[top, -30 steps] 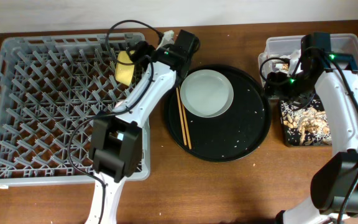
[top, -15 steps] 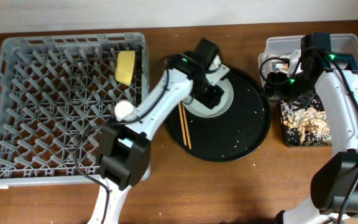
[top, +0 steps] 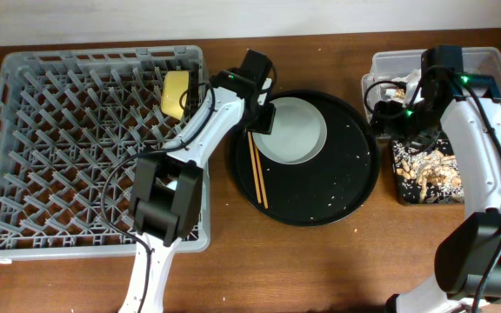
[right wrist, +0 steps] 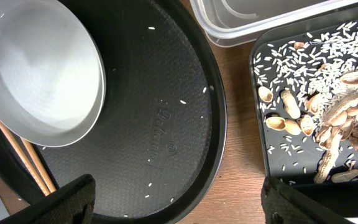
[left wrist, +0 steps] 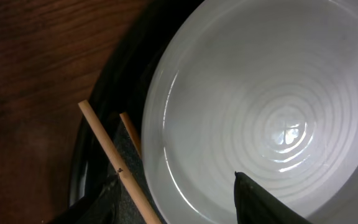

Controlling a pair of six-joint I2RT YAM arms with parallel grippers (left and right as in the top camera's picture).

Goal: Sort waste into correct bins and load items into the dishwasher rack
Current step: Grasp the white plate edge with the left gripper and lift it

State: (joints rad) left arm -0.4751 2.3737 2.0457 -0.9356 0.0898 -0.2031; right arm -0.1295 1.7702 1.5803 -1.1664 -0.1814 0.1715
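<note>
The grey dishwasher rack (top: 76,165) fills the left side, with the yellow bowl (top: 177,94) on edge near its back right. The pale grey-green plate (top: 294,130) lies on the round black tray (top: 337,187), with the chopsticks (top: 257,165) to its left. My left gripper (top: 263,117) is open at the plate's left rim; in the left wrist view its fingers (left wrist: 179,202) straddle the plate's edge (left wrist: 260,106) and a chopstick (left wrist: 114,165). My right gripper (right wrist: 179,202) is open and empty, between the round tray (right wrist: 160,124) and the black rectangular tray (right wrist: 316,106). The cups are out of view.
The shallow black tray (top: 424,169) holds rice grains and peanut shells. The clear tub (top: 494,65) stands behind it at the far right, under my right arm (top: 459,113). Scattered grains lie on the round tray. The plate (right wrist: 39,68) also shows in the right wrist view.
My left gripper has left the yellow bowl in the rack, swung over the plate, and come back to the plate's left rim. The right arm has not moved.
</note>
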